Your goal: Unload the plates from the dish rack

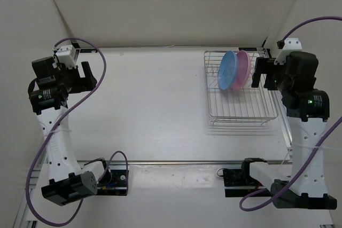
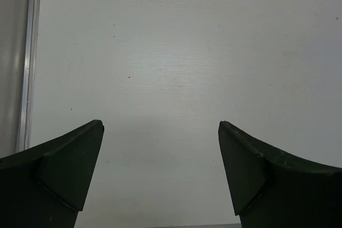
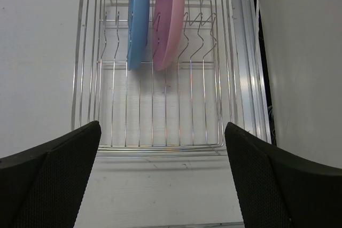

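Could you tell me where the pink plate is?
In the top view, right side, the pink plate stands on edge at the far end of the dish rack, between the light blue plate and the right gripper.

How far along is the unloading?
Nothing is unloaded yet: the blue plate and pink plate both stand on edge in the rack. Nothing is in hand: the right pincer faces the rack open and empty, the left pincer open over the table. Both plates remain.

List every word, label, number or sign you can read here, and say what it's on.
No readable text anywhere. The light blue plate, the pink plate and the dish rack are plain; the table carries no writing. Any print on the left arm or right arm is too small to read.
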Controlling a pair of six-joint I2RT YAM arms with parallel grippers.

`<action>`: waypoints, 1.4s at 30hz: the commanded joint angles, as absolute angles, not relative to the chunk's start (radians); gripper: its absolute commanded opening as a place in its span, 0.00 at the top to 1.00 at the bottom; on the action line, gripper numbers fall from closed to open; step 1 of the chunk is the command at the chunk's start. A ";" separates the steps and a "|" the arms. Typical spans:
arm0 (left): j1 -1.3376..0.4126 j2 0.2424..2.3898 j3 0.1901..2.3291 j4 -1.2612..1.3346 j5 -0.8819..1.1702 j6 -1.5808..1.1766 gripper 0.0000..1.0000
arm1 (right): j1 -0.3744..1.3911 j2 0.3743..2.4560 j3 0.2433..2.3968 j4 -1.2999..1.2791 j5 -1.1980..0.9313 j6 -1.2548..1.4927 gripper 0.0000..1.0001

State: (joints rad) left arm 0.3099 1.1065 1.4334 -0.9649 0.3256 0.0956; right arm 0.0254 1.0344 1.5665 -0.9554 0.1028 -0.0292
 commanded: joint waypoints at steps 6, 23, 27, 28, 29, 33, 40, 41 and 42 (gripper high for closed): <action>0.307 1.063 1.398 -0.959 0.304 0.087 0.00 | 0.035 1.048 1.491 -0.907 0.061 -0.097 0.00; 0.307 0.985 1.264 -0.937 0.179 0.109 0.00 | 0.404 1.472 1.529 -0.482 0.736 -0.445 0.11; 0.307 0.966 1.226 -0.911 0.170 0.118 0.00 | 0.393 1.615 1.624 -0.454 0.765 -0.443 0.26; 0.307 0.966 1.212 -0.899 0.160 0.118 0.00 | 0.393 1.668 1.658 -0.454 0.765 -0.443 0.33; 0.307 0.966 1.203 -0.899 0.150 0.118 0.00 | 0.393 1.695 1.658 -0.454 0.778 -0.443 0.37; 0.307 0.966 1.194 -0.888 0.129 0.129 0.00 | 0.384 1.817 1.733 -0.454 0.813 -0.443 0.39; 0.307 0.934 1.152 -0.867 0.120 0.138 0.00 | 0.365 1.884 1.743 -0.425 0.837 -0.453 0.43; 0.307 0.934 1.140 -0.858 0.120 0.138 0.00 | 0.365 1.884 1.743 -0.425 0.838 -0.453 0.44; 0.307 0.934 1.140 -0.857 0.120 0.138 0.00 | 0.365 1.884 1.743 -0.425 0.848 -0.453 0.44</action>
